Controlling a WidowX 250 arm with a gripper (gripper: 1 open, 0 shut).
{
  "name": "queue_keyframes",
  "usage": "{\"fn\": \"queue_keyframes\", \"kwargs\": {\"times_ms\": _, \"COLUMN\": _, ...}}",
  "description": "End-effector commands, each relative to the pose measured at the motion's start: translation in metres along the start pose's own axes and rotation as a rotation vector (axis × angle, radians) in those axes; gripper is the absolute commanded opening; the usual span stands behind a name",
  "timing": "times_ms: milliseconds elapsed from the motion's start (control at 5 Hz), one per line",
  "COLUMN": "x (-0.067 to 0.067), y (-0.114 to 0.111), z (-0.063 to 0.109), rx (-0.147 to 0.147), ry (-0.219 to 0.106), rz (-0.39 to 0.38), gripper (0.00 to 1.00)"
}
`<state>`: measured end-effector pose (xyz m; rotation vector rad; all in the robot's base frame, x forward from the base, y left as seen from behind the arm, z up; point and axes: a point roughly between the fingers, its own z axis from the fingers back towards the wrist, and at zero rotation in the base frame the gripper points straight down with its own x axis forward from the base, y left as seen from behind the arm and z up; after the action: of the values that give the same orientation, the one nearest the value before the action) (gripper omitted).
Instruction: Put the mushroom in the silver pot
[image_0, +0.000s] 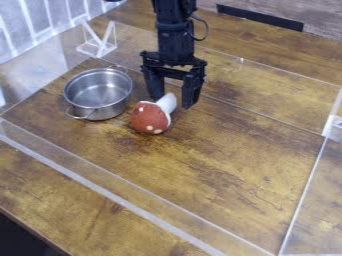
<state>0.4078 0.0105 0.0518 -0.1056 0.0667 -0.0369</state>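
- The silver pot (98, 93) sits upright on the brown wood-look surface (214, 160), its open top facing up and its rolled rim showing all the way round.
- A small handle (76, 116) juts from the pot's near side.
- The mushroom (150, 118) lies on its side just to the right of the pot, as the camera sees it, and a little nearer the camera; it is outside the pot.
- Its rounded reddish-brown cap, marked with pale spots, is toward the camera, and its whitish stem slants away toward the upper right.
- The black gripper (171, 87) is to the right of the pot, reaching down from beyond it, with its fingers spread apart above the stem end of the mushroom.
- Whether either finger touches the stem is too small to tell.
- A whitish, angular object (98, 42) stands beyond the pot, toward the far left.
- A dark, slotted strip (261, 13) lies well beyond the pot, to the far right.
- A pale piece (333, 126) shows at the picture's right edge, well apart from the pot.
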Motion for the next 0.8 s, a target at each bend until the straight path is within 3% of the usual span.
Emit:
{"fn": "queue_keyframes", "kwargs": {"times_ms": 0, "x": 0.006, "y": -0.001, "z": 0.056, "rx": 0.005, "ry": -0.137, "rz": 0.001, "gripper": 1.00}}
{"fn": "queue_keyframes", "kwargs": {"times_ms": 400, "x": 0.008, "y": -0.001, "z": 0.067, "rx": -0.001, "ry": -0.162, "rz": 0.056, "gripper": 1.00}}
{"fn": "queue_keyframes", "kwargs": {"times_ms": 600, "x": 0.008, "y": -0.006, "z": 0.065, "rx": 0.002, "ry": -0.163, "rz": 0.042, "gripper": 1.00}}
